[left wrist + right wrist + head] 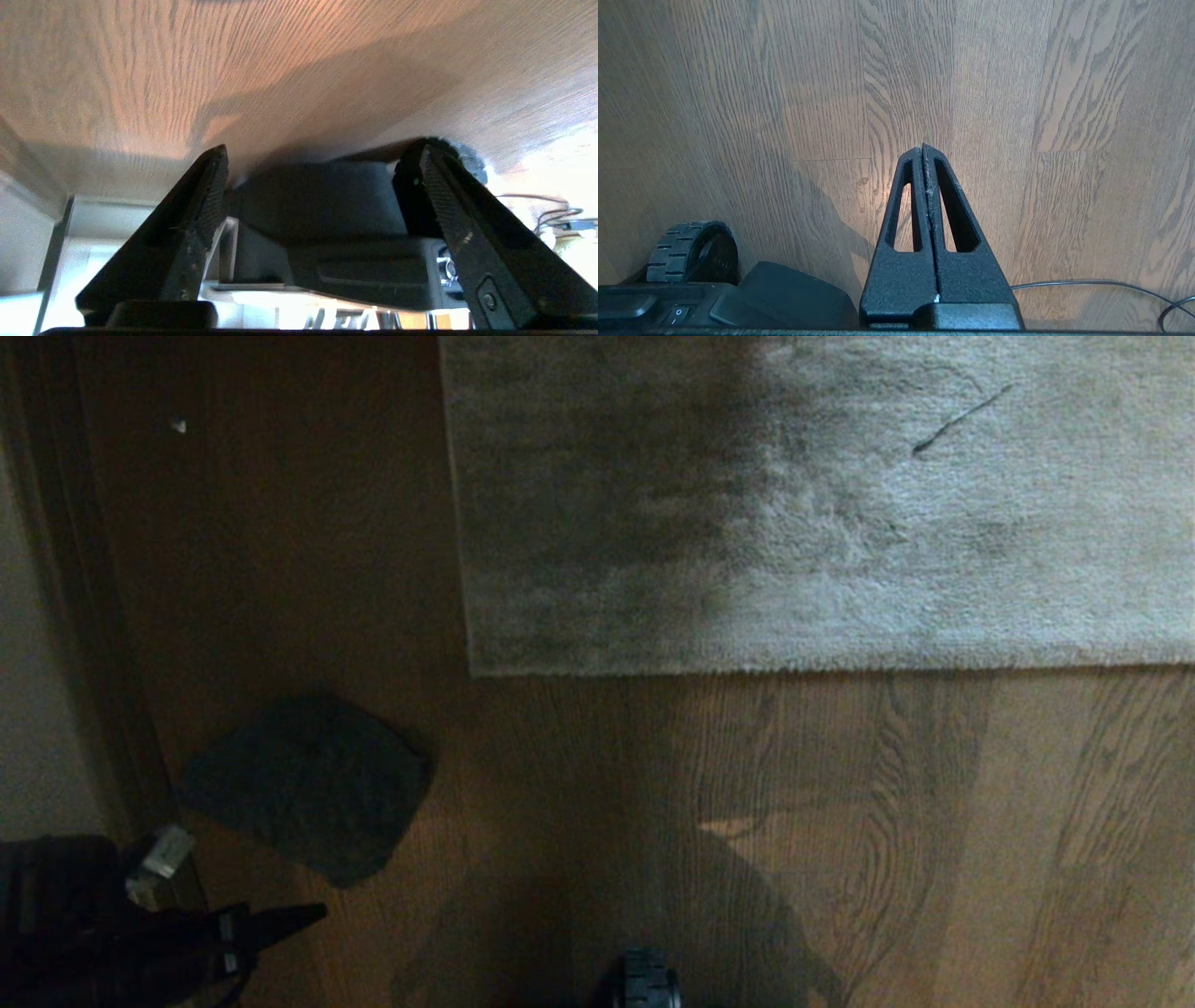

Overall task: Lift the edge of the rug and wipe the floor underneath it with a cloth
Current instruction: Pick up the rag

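Left gripper (317, 161) low at seven o'clock, fingers spread, empty — arm mostly cut off. Dark grey soft cloth (308, 786) lies on brown wood-plank floor (840, 821), at eight o'clock from light grey short-pile rug (934, 523). Right gripper (923, 148) pressed together.

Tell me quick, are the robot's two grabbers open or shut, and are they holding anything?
Left gripper: open, holding nothing; the cloth lies on the floor.
Right gripper: shut, holding nothing.

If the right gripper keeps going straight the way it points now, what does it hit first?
Most likely the bare floor. The right gripper is shut, and in its wrist view only wood planks lie beyond its tip, though the gap is hard to judge.
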Motion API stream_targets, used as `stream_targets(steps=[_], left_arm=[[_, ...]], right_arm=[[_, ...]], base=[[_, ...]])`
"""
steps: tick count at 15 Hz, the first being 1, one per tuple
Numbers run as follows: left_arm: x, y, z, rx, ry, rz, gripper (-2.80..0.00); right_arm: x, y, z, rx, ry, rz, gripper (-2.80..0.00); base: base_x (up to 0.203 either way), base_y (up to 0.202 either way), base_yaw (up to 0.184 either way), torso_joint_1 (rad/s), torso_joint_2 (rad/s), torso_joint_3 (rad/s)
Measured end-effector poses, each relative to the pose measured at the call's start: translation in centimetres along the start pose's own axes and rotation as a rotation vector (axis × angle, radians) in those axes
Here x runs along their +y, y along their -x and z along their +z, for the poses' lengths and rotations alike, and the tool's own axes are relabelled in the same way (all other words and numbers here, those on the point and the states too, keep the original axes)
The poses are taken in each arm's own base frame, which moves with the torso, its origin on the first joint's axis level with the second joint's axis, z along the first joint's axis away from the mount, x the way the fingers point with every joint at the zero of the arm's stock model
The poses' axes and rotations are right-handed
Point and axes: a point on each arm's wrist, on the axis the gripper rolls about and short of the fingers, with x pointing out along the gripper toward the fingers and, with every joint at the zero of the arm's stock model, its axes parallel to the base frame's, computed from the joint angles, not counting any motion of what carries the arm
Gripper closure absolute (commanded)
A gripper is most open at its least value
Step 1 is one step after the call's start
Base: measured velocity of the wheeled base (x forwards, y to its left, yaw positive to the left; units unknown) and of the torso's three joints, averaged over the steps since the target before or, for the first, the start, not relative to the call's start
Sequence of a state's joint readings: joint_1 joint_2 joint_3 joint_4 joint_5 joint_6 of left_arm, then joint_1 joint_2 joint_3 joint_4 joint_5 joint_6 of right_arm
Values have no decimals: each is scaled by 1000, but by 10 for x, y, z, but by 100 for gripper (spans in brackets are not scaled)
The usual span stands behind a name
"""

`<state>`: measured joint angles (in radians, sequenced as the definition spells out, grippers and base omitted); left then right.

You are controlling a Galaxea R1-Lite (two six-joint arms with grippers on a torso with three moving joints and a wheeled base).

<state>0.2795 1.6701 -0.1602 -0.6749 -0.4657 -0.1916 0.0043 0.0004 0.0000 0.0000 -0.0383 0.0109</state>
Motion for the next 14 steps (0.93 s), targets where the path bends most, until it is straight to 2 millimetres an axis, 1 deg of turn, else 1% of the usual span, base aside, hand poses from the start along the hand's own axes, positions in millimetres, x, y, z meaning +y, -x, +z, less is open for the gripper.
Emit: stream_targets(steps=[4,8,14], left_arm=[[-7,-9,10,-19,-29,-62,-280],[-15,-14,6,27,-39,-133,-280],[-30,-27,-1,102,-67,-211,-280]], right_arm=[[0,0,0,0,0,0,0],[0,0,0,0,0,1,0],[0,0,0,0,0,1,0]], base=[[0,0,0,0,0,0],[0,0,0,0,0,0],[0,0,0,0,0,0]])
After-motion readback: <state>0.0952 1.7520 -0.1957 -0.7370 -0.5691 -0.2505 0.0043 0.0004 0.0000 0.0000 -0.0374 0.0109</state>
